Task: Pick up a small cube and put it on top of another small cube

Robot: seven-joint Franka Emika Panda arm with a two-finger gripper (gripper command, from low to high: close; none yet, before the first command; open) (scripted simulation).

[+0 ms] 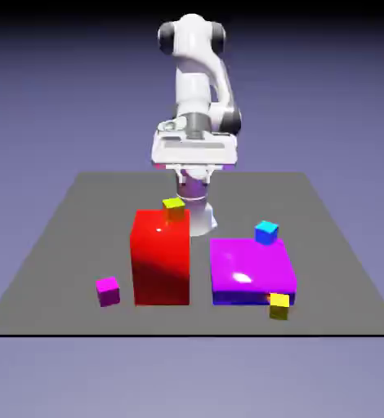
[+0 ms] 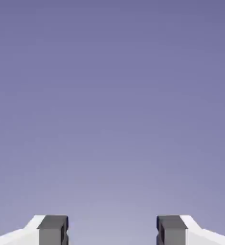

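While the hand (image 2: 112,232) stands open and holds nothing, its two grey fingertips (image 2: 53,229) wide apart against plain backdrop in the hand view, the small magenta-pink cube (image 1: 107,291) lies on the grey worktop (image 1: 56,245), well below and apart from the hand, beside the tall red block (image 1: 161,257). A yellow cube (image 1: 174,208) sits at that block's far top edge. A flat magenta-purple block (image 1: 251,269), a cyan cube (image 1: 266,232) and a second yellow cube (image 1: 279,305) lie nearby.
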